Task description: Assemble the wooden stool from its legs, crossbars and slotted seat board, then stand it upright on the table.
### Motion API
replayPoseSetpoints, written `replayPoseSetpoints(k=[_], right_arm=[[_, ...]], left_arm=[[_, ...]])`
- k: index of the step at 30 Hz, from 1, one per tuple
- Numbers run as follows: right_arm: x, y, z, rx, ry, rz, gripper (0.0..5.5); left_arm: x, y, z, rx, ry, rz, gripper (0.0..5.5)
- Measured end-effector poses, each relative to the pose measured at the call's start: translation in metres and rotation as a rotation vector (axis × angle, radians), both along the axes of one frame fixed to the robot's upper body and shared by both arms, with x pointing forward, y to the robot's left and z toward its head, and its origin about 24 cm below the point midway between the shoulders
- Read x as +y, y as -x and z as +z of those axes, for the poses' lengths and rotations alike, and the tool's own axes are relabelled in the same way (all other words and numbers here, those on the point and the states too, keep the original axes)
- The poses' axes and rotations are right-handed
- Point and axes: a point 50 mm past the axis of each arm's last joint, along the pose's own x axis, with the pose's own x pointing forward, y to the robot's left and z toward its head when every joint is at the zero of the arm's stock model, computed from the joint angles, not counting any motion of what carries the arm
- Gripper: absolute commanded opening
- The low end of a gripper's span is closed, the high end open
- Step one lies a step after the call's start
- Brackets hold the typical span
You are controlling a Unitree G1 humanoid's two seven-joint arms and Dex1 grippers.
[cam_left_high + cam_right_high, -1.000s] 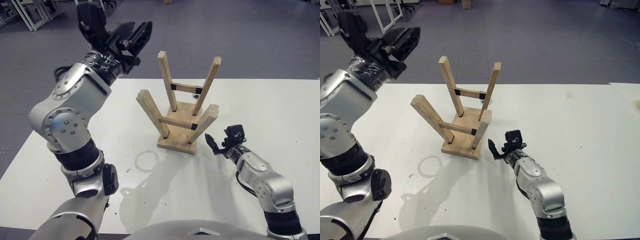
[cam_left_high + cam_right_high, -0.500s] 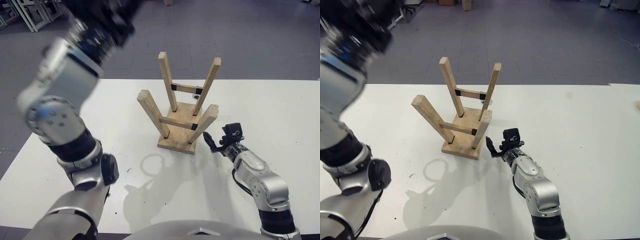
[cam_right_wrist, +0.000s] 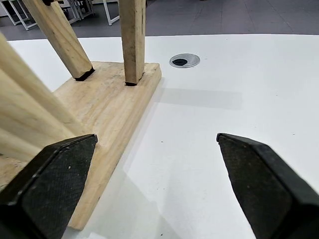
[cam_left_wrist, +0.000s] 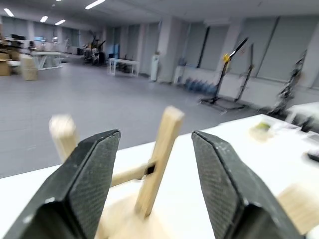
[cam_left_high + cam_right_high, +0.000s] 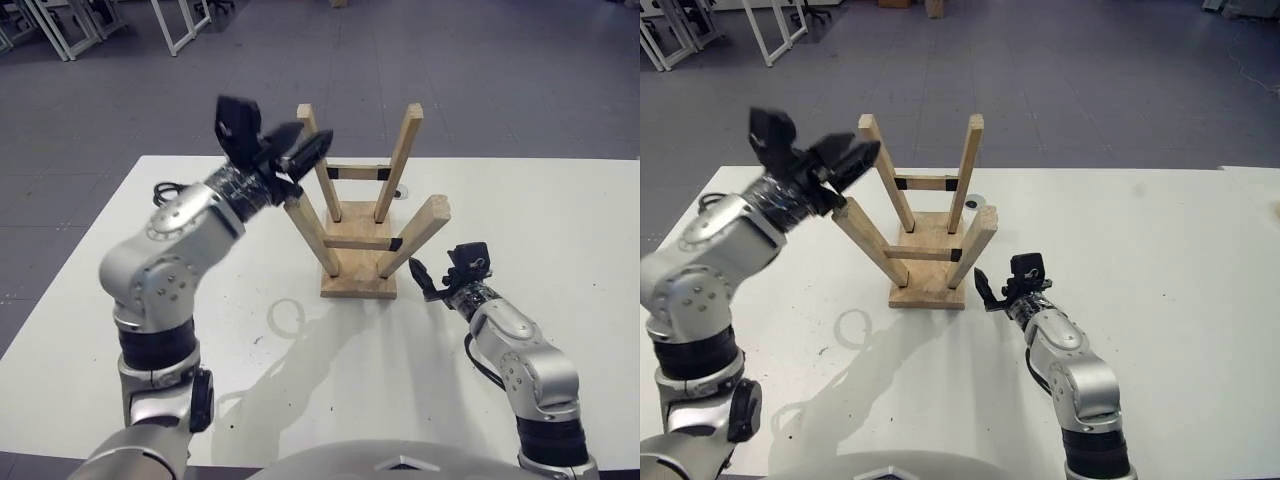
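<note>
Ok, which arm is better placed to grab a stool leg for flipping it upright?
Left, probably. The left tool, open, sits up by the stool, one leg lined up between its fingers in the wrist view. The right tool, also open, is low near the table beside the seat board.

A round grey cable grommet (image 3: 184, 60) sits flush in the white worktop (image 5: 560, 220), near the middle of its far edge. A faint ring-shaped shadow (image 5: 285, 317) lies on the left half, toward the near edge, with a few dark specks (image 5: 258, 341) just beside it. Beyond the far edge spreads a grey floor (image 5: 500, 80). White metal frames (image 5: 180, 20) stand on it off the far left corner, and a wooden box (image 5: 933, 8) stands farther back. The left wrist view shows tables (image 4: 122, 62) and tall stands (image 4: 224, 74) in a lit hall.
</note>
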Motion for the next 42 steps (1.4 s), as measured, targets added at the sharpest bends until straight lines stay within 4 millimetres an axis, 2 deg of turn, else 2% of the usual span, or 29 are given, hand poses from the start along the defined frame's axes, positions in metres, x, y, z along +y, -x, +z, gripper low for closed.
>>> replayPoseSetpoints(k=[2, 3, 5, 7, 8, 9, 13, 16, 18, 19, 21, 22, 24, 26, 29, 31, 33, 39, 42], right_arm=[[-0.002, -0.010, 0.010, -0.041, 0.027, 0.020, 4.44], [0.006, -0.014, 0.019, -0.074, 0.029, 0.065, 4.44], [0.041, -0.008, 0.052, -0.154, -0.071, 0.268, 4.44], [0.078, 0.013, 0.089, -0.229, -0.248, 0.532, 4.44], [0.091, 0.025, 0.109, -0.280, -0.307, 0.662, 4.44], [0.092, 0.026, 0.117, -0.297, -0.311, 0.696, 4.44], [0.060, 0.010, 0.102, -0.213, -0.178, 0.561, 4.44], [0.035, 0.026, 0.078, -0.021, -0.205, 0.668, 4.44], [0.009, 0.032, 0.070, 0.082, -0.160, 0.715, 4.44], [-0.011, 0.028, 0.069, 0.123, -0.104, 0.700, 4.44], [-0.033, 0.015, 0.071, 0.105, -0.060, 0.630, 4.44], [-0.052, 0.004, 0.071, 0.094, -0.018, 0.540, 4.44], [-0.059, -0.007, 0.072, 0.056, -0.002, 0.509, 4.44], [-0.066, -0.020, 0.075, 0.028, 0.028, 0.493, 4.44], [-0.066, -0.034, 0.088, -0.030, 0.056, 0.507, 4.44], [-0.062, -0.036, 0.095, -0.058, 0.058, 0.526, 4.44], [-0.056, -0.035, 0.096, -0.070, 0.056, 0.549, 4.44], [-0.049, -0.038, 0.101, -0.181, 0.022, 0.600, 4.44], [-0.052, -0.039, 0.099, -0.181, 0.003, 0.625, 4.44]], left_arm=[[0.013, 0.006, 0.043, -0.128, 0.046, 0.009, 2.68], [0.023, 0.008, 0.056, -0.162, 0.049, 0.049, 2.68], [0.042, 0.006, 0.064, -0.162, 0.018, 0.145, 2.68], [0.051, 0.003, 0.066, -0.151, -0.006, 0.187, 2.68], [0.054, 0.002, 0.066, -0.147, -0.021, 0.206, 2.68], [0.054, 0.002, 0.066, -0.147, -0.028, 0.205, 2.68], [0.051, 0.003, 0.053, -0.115, -0.059, 0.137, 2.68], [0.045, 0.019, 0.039, -0.029, -0.076, -0.157, 2.68], [0.059, 0.034, 0.031, 0.019, -0.111, -0.217, 2.68], [0.070, 0.045, 0.031, 0.034, -0.132, -0.233, 2.68], [0.082, 0.063, 0.034, 0.039, -0.142, -0.296, 3.01], [0.086, 0.074, 0.032, 0.065, -0.153, -0.353, 3.14], [0.082, 0.082, 0.021, 0.113, -0.177, -0.425, 3.50], [0.076, 0.089, 0.004, 0.186, -0.227, -0.479, 3.50], [0.076, 0.081, -0.025, 0.299, -0.319, -0.440, 3.50], [0.079, 0.071, -0.044, 0.345, -0.402, -0.377, 3.50], [0.080, 0.066, -0.055, 0.363, -0.443, -0.352, 3.50], [0.074, 0.067, -0.073, 0.386, -0.427, -0.573, 2.53], [0.079, 0.047, -0.082, 0.312, -0.450, -0.507, 2.07]])
